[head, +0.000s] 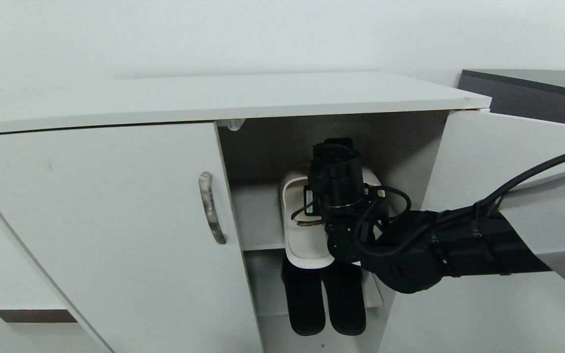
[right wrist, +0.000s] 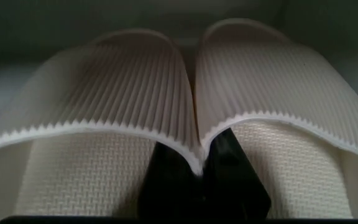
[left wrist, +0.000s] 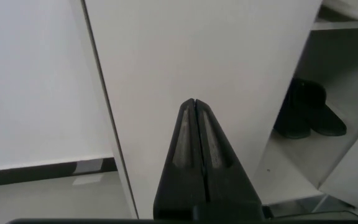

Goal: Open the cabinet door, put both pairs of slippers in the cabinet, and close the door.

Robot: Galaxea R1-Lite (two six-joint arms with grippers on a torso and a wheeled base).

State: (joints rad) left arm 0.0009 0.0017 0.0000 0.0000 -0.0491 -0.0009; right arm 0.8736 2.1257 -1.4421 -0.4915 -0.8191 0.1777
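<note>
The cabinet [head: 214, 98] has its right door [head: 478, 157] swung open and its left door [head: 91, 220] closed. A pair of white slippers [head: 302, 240] [right wrist: 129, 93] lies on the upper shelf [head: 258, 215], heels hanging over the front edge. My right gripper [head: 331, 149] [right wrist: 202, 171] reaches into the cabinet above them, one finger inside each slipper, shut on the two inner strap edges. A pair of black slippers [head: 324, 304] [left wrist: 306, 115] rests on the lower shelf. My left gripper [left wrist: 194, 106] is shut on nothing, close in front of the closed left door.
A metal handle [head: 211, 208] sits at the left door's right edge. The open right door stands close beside my right arm. A dark grey surface [head: 532, 93] lies behind the cabinet at the right. Pale floor [left wrist: 61, 199] shows below the left door.
</note>
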